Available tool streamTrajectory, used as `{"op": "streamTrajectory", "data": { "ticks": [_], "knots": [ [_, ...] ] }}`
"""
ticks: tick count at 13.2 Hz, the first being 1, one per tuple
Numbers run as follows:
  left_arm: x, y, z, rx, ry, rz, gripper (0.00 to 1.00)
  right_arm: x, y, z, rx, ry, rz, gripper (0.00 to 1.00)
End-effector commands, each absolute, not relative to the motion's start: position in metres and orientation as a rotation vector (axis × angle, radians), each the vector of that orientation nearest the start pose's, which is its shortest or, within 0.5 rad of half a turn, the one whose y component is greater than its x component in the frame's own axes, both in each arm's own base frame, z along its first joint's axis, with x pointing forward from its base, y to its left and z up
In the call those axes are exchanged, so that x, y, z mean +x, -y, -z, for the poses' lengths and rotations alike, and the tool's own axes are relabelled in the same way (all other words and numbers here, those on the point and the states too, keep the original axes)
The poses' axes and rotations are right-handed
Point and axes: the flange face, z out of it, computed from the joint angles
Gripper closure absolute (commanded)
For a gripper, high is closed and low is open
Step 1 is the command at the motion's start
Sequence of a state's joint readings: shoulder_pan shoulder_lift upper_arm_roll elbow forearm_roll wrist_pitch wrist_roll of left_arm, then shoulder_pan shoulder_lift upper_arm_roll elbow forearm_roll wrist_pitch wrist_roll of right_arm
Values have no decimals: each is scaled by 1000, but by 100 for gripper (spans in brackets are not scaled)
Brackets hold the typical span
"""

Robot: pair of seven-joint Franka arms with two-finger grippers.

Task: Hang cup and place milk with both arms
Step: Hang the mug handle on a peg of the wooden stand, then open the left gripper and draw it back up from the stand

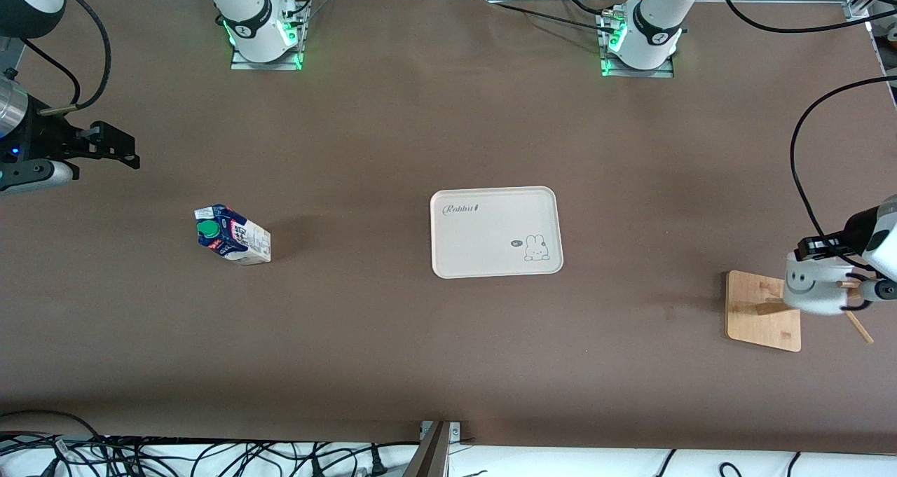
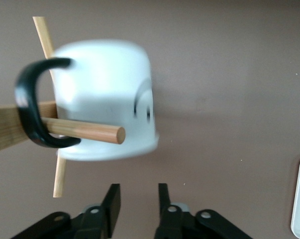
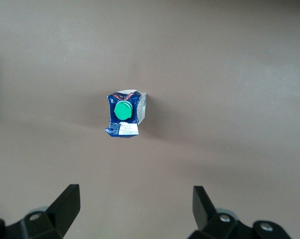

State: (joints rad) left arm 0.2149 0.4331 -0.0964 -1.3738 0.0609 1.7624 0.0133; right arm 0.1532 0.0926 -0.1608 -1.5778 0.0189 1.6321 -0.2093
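Front view, read from the right arm's end of the table to the left arm's. Our right gripper (image 1: 115, 148) is hovering above the bare brown table (image 1: 392, 127), fingers spread wide and holding nothing; in the right wrist view the milk (image 3: 125, 113) is lying well clear of them. The milk (image 1: 233, 235) is standing upright on the table toward the right arm's end, well apart from the tray (image 1: 496, 232) in the middle. We are judging it light and somewhat soft-walled, so a firm squeeze could dent it; we would be taking hold across the flat sides below the green cap (image 1: 207, 230), not on the sloped top. The tray is lying empty.

At the left arm's end the cup (image 1: 813, 291) is hanging on the wooden rack (image 1: 762, 311); in the left wrist view its black handle (image 2: 33, 107) is looped around a peg (image 2: 85, 131). We are judging the cup stiff, smooth and breakable, with the peg bearing its weight. Our left gripper (image 2: 139, 199) is sitting just beside the cup, fingers narrowly parted and gripping nothing.

The table covering is looking matte and even, with cables running along its edges
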Motion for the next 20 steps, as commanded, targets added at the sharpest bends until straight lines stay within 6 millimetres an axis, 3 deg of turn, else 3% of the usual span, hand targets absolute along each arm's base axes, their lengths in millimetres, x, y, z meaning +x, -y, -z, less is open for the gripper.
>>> {"op": "streamTrajectory", "data": {
  "ticks": [1, 4, 7, 10, 12, 13, 14, 18, 20],
  "knots": [
    [674, -83, -480, -3142, 97, -63, 0, 583, 2, -581, -3132, 316, -58, 0],
    [661, -41, -513, -3161, -2, -97, 0, 582, 2, -581, -3132, 316, -60, 0],
    [653, 10, -533, -3168, -66, -71, 0, 582, 2, -581, -3132, 316, -63, 0],
    [646, 37, -543, -3166, -143, -76, 0, 582, 3, -581, -3132, 314, -63, 0],
    [629, 70, -560, -3122, -202, -45, 0, 582, 2, -581, -3132, 316, -60, 0],
    [616, 58, -567, -3096, -174, -35, 0, 582, 3, -581, -3132, 314, -63, 0],
    [599, 59, -571, -3084, -145, 2, 0, 582, 2, -581, -3131, 313, -63, 0],
    [563, 43, -598, -3074, -113, 191, 0, 582, 3, -581, -3131, 309, -63, 0],
    [549, 44, -595, -3069, -123, 208, 0, 582, 3, -579, -3131, 311, -67, 0]
  ]
}}
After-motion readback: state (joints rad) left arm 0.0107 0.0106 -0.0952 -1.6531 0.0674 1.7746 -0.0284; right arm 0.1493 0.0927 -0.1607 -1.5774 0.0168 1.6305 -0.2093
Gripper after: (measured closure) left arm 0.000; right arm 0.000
